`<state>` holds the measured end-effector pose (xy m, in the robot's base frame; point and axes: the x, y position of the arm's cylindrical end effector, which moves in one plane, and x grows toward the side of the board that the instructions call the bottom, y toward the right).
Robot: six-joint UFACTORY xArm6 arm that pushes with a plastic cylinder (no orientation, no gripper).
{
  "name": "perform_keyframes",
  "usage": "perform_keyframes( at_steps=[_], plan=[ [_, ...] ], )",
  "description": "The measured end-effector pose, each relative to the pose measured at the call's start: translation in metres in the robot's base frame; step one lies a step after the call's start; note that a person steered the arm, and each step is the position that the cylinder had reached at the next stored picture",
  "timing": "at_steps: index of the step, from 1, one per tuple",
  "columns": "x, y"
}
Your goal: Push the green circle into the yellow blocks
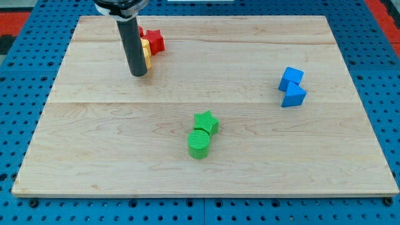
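The green circle [199,143] lies below the middle of the wooden board [206,181], touching a green star [207,122] just above it. The yellow blocks [147,52] sit near the view's top left, partly hidden behind the dark rod, next to a red star [154,40]. My tip [139,74] rests on the board just below and left of the yellow blocks, far up and left of the green circle.
A blue cube [291,77] and a blue triangle-like block [294,95] touch each other at the view's right. The board lies on a blue pegboard table [25,75].
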<state>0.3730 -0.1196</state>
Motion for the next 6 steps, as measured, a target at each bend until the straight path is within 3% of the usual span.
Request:
perform_keyframes(
  at_steps=[2,3,4,6],
  plan=[
    [0.057,0.171],
    [0.143,0.206],
    [0.177,0.156],
    [0.159,0.041]
  ],
)
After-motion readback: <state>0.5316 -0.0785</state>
